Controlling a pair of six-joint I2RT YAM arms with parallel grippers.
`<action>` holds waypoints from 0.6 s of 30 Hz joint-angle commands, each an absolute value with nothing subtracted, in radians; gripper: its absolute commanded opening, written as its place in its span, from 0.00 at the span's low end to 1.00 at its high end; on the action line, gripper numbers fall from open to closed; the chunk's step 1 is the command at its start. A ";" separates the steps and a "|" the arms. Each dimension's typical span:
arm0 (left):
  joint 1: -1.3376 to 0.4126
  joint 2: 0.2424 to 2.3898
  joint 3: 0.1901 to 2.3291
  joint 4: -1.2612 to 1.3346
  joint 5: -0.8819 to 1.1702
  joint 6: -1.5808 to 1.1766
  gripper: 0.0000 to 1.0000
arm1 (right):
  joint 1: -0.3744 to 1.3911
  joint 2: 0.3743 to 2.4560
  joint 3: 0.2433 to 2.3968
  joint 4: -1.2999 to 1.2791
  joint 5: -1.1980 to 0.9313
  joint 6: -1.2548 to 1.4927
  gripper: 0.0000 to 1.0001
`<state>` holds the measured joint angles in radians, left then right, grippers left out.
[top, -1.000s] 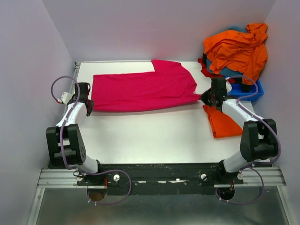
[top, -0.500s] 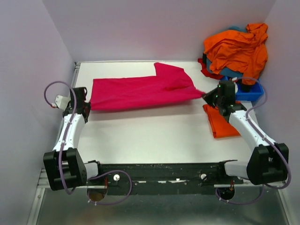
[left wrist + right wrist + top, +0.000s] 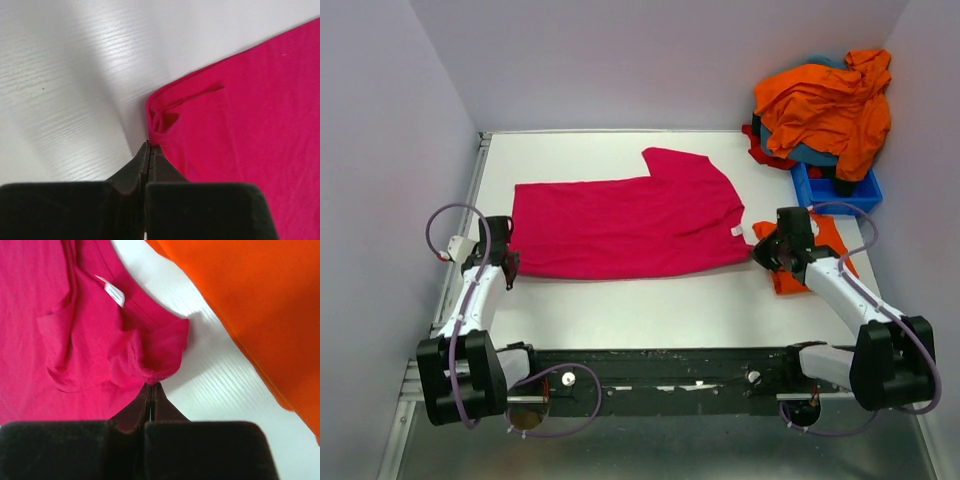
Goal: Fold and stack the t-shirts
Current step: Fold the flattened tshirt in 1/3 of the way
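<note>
The magenta-pink t-shirt (image 3: pixel 620 225) lies spread flat across the white table, one sleeve pointing to the back. Its white neck label (image 3: pixel 736 231) shows at the right end, and in the right wrist view (image 3: pixel 111 290). My left gripper (image 3: pixel 508 264) is shut on the shirt's near left corner (image 3: pixel 160 120); the jaws (image 3: pixel 149 146) pinch the hem. My right gripper (image 3: pixel 760 250) is shut on the shirt's near right edge by the collar (image 3: pixel 155 360), with the jaws closed on the cloth (image 3: pixel 151 385). A folded orange t-shirt (image 3: pixel 832 232) lies under the right arm and shows in the right wrist view (image 3: pixel 250 300).
A blue plastic bin (image 3: pixel 840 190) stands at the back right, heaped with crumpled orange, teal and red t-shirts (image 3: pixel 825 100). Lilac walls close in the table on the left, back and right.
Both grippers have drawn toward the near edge with the magenta shirt. It was lifted and stretched half a second ago; now it lies lower, wider and flatter on the table.
</note>
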<state>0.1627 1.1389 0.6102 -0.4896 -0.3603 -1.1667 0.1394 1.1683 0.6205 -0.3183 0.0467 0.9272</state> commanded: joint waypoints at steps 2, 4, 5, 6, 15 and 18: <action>0.173 1.175 0.809 -0.569 -0.388 -1.157 0.00 | 0.143 1.316 0.932 -0.278 -0.099 0.830 0.01; 0.176 1.184 0.912 -0.623 -0.400 -1.152 0.00 | 0.147 1.373 1.114 -0.255 -0.237 0.752 0.01; 0.178 1.180 0.931 -0.638 -0.402 -1.152 0.00 | 0.150 1.371 1.156 -0.235 -0.282 0.733 0.01; 0.179 1.169 0.933 -0.640 -0.402 -1.152 0.00 | 0.152 1.353 1.163 -0.212 -0.299 0.729 0.01; 0.202 1.103 0.744 -0.584 -0.400 -1.132 0.00 | 0.149 1.178 0.792 -0.477 0.089 0.951 0.01; 0.204 1.094 0.704 -0.578 -0.396 -1.121 0.00 | 0.150 1.115 0.672 -0.443 0.054 0.951 0.01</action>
<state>0.1913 1.1145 0.7437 -0.5735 -0.3717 -1.1496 0.1532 1.1706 0.8154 -0.3431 0.0032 0.9005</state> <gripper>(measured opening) 0.011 0.012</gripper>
